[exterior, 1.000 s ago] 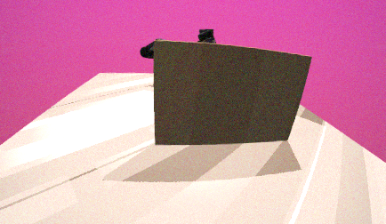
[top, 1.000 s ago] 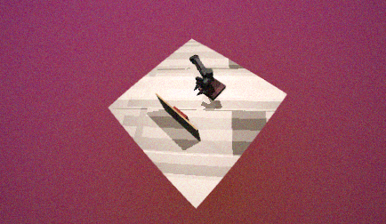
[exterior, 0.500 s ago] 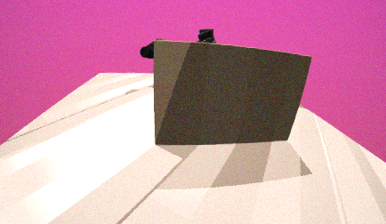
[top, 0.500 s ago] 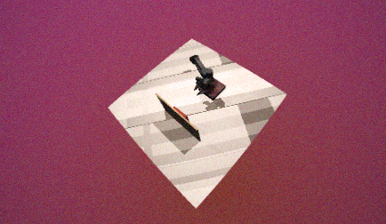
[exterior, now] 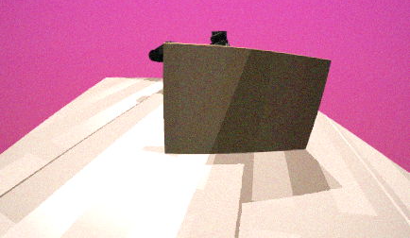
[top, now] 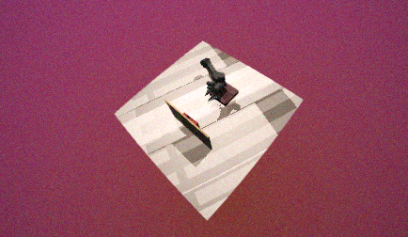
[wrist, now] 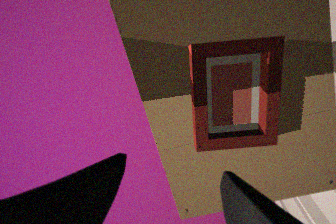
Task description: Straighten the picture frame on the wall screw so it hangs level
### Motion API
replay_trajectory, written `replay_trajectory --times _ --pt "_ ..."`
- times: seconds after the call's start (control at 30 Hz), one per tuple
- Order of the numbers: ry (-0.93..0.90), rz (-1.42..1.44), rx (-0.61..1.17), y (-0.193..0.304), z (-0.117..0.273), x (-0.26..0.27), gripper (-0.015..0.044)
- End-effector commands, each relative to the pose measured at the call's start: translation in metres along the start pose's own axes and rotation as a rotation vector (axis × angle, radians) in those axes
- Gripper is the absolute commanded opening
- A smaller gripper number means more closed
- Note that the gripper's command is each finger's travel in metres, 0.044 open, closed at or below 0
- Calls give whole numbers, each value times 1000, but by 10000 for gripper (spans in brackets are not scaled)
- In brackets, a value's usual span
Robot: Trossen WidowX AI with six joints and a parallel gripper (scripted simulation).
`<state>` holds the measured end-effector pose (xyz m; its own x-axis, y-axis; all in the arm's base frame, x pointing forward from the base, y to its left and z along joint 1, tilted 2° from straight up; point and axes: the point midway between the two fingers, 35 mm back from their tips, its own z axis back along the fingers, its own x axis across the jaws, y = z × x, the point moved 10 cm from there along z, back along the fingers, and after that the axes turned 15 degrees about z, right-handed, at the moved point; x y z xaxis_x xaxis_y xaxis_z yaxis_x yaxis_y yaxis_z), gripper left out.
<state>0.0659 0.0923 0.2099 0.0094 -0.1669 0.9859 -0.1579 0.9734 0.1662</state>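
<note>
The picture frame [top: 191, 118] [wrist: 235, 143] is red with a grey inner border and hangs on the tan face of an upright panel [top: 201, 136] [exterior: 246, 104] [wrist: 170, 125]. In the wrist view the frame's lower edge is not parallel to the panel's lower edge; against it, the frame's right side looks a little low. The screw and the notched strip are hidden. My gripper [top: 208, 97] [wrist: 173, 169] is open and empty. It stands off from the panel on the frame's side, with its fingertips below and left of the frame in the wrist view, not touching it.
The arm's dark base [top: 229, 95] stands on the pale patterned table [top: 244, 136] [exterior: 118, 184], on the picture side of the panel. In the exterior view the panel hides the frame and most of the arm [exterior: 218, 39]. Shadows cross the panel and the frame.
</note>
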Motion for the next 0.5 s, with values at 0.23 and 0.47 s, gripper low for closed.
replay_trajectory --times 0.23,0.47 --pt "0 0 -4 0 0 0 260" --pt "-7 104 -1 11 -31 -12 260"
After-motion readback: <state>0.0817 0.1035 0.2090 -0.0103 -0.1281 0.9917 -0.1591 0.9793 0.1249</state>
